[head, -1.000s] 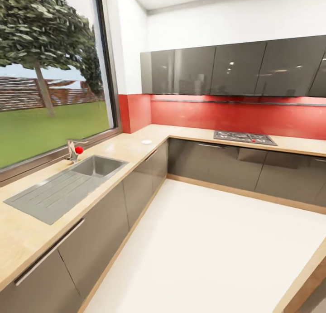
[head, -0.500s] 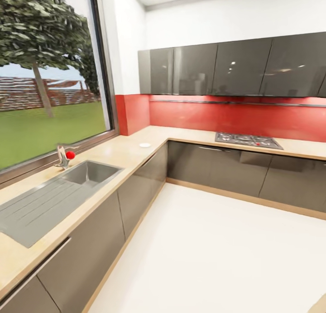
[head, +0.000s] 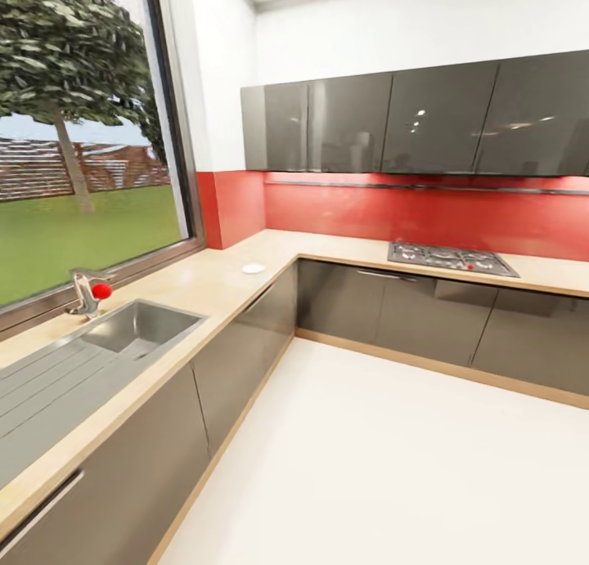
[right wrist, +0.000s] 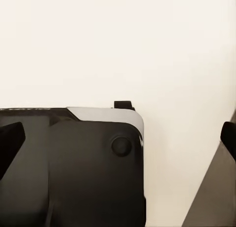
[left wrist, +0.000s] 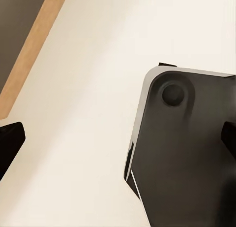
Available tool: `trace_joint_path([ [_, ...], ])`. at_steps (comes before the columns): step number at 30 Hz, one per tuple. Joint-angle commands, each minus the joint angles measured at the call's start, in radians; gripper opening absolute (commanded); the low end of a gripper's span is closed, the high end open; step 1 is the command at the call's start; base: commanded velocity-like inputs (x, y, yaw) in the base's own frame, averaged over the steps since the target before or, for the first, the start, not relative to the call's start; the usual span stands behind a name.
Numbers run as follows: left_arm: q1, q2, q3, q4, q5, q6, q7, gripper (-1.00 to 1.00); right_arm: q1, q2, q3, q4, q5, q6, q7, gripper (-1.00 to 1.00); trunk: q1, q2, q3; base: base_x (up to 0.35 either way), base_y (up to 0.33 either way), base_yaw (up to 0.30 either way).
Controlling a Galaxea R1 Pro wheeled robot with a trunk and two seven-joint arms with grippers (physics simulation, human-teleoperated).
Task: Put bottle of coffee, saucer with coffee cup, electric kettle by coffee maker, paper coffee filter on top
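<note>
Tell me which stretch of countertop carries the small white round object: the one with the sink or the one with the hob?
The sink run under the window: the small white round object lies on it near the corner, well apart from the hob.

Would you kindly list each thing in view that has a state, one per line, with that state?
Wall cabinets: doors shut.
Base cabinets: doors shut.
Sink: basin empty, no water running.
Tap: red knob, no water flowing.
Hob: nothing on the burners.
Small white round item: lying flat on the countertop.
Left gripper: jaws apart, empty.
Right gripper: jaws apart, empty.
</note>
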Motion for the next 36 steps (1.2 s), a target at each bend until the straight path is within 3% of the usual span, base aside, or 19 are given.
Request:
trace_joint_path([
  [1,0.001,0.000,0.004,-0.001,0.005,-0.002,-0.002,1.00,-0.001,0.000,-0.008,0.001,0.010,-0.003,-0.003,1.00,0.001,-0.002,-0.002,0.301,-0.194,0.000],
  [19,0.001,0.001,0.005,-0.001,0.008,-0.004,-0.002,1.00,-0.001,0.000,-0.008,0.002,0.010,-0.003,-0.003,1.00,0.001,-0.002,-0.002,0.295,-0.199,0.000],
  [36,0.001,0.001,0.004,-0.001,0.009,-0.004,-0.002,1.00,-0.001,0.000,-0.008,0.002,0.010,-0.003,-0.003,1.00,0.001,-0.002,-0.002,0.330,-0.112,0.000],
])
